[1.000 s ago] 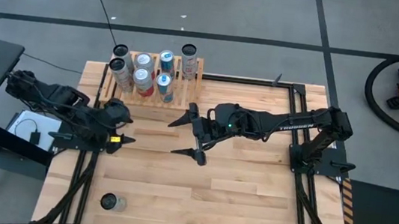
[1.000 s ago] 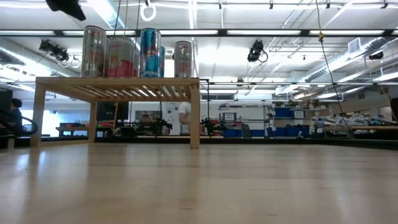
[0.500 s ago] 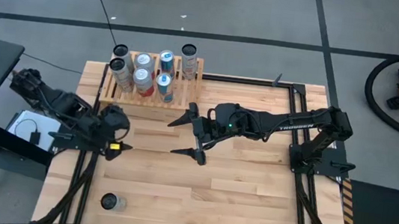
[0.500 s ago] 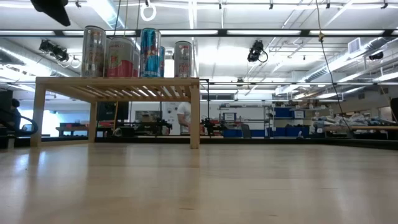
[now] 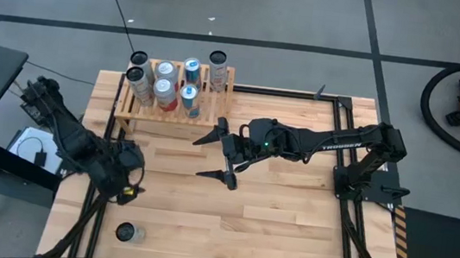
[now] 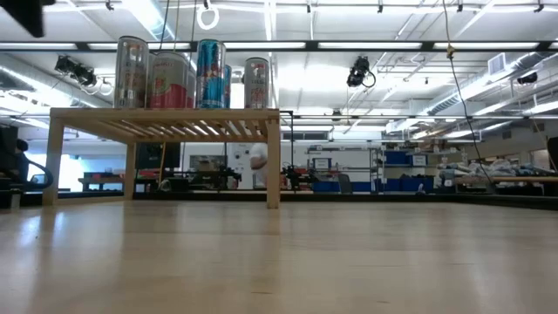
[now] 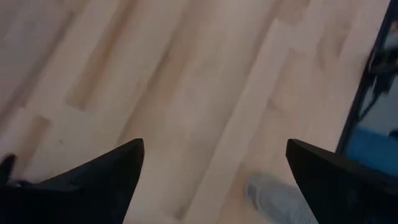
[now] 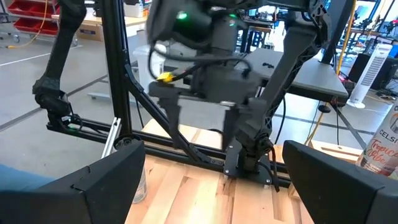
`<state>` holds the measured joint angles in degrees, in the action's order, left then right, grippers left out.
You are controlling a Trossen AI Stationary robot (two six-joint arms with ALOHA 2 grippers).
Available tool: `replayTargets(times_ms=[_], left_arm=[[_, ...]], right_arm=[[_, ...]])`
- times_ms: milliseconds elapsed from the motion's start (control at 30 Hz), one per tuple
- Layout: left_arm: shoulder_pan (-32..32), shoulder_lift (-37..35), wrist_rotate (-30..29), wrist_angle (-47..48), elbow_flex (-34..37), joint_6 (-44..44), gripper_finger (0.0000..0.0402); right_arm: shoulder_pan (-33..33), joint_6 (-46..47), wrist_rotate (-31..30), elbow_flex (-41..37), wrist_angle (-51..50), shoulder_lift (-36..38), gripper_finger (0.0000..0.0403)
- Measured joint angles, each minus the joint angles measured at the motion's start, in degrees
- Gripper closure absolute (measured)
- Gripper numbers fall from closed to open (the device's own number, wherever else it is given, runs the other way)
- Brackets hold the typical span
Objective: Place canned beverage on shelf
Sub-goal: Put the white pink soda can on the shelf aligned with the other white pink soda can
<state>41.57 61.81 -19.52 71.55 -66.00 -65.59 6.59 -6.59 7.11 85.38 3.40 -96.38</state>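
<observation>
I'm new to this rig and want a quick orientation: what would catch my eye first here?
A cluster of cans stands on the slatted wooden shelf at the table's far left corner. One can sits alone near the front left edge, with the left end effector open well above and behind it. The right end effector hangs open mid-table.

Low view: shelf (image 6: 166, 115) stands on bench (image 6: 279, 262). On its slatted top, four cans (image 6: 195, 73) upright in a row. Behind the shelf, open room with ceiling lights.
</observation>
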Motion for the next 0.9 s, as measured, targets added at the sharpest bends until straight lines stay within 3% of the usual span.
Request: replayTargets(times_ms=[200, 367, 533, 900], left_arm=[[5.49, 4.24, 4.82, -0.15, 0.00, -4.74, 0.0001], [9.52, 6.23, 5.37, -3.21, 0.00, -10.02, 0.0001], [11.30, 6.84, 5.72, -9.45, 0.00, -10.88, 0.0001], [14.83, 12.35, 11.89, -12.27, 0.00, -20.81, 0.0001]], right_arm=[[0.00, 0.00, 0.00, 0.00, 0.00, 0.00, 0.0012], [0.02, 0.00, 0.00, 0.00, 0.00, 0.00, 0.0012], [0.00, 0.00, 0.00, 0.00, 0.00, 0.00, 0.0012], [0.00, 0.00, 0.00, 0.00, -0.02, 0.00, 0.0012]])
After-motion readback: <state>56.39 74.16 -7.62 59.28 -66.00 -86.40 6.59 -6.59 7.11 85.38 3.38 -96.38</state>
